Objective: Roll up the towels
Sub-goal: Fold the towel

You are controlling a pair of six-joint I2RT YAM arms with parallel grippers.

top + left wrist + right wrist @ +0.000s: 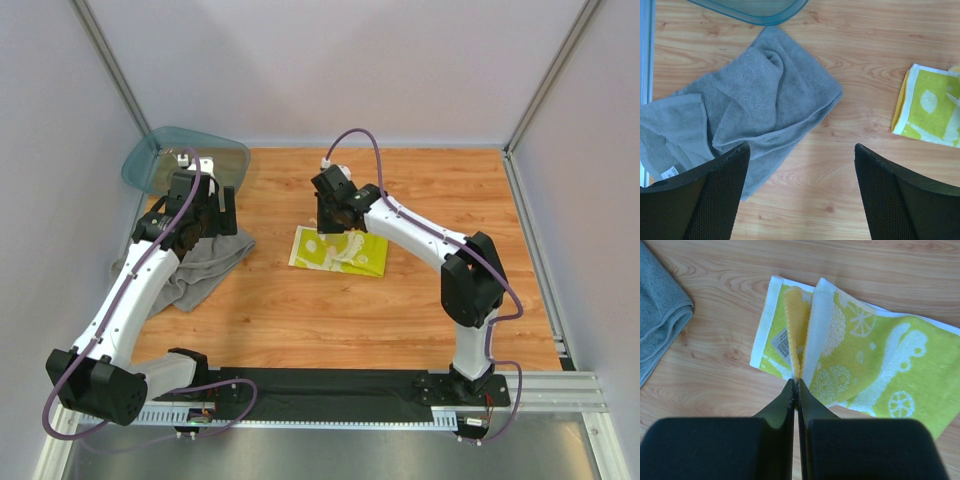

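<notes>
Step, likely: starting the cloth (875,365) roll. Right fingers (787,400) pinch its lifted edge; left fingers (720,190) gape, empty. Next: tuck edge over.

Teal tub (150,160) at far-left, wooden table (400,310)

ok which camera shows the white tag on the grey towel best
Left wrist: the white tag lies in plain sight at the lower-left corner of the grey towel. The top view shows the towel but no discernible tag. The right wrist catches only a folded grey towel edge, no tag on it.
</notes>
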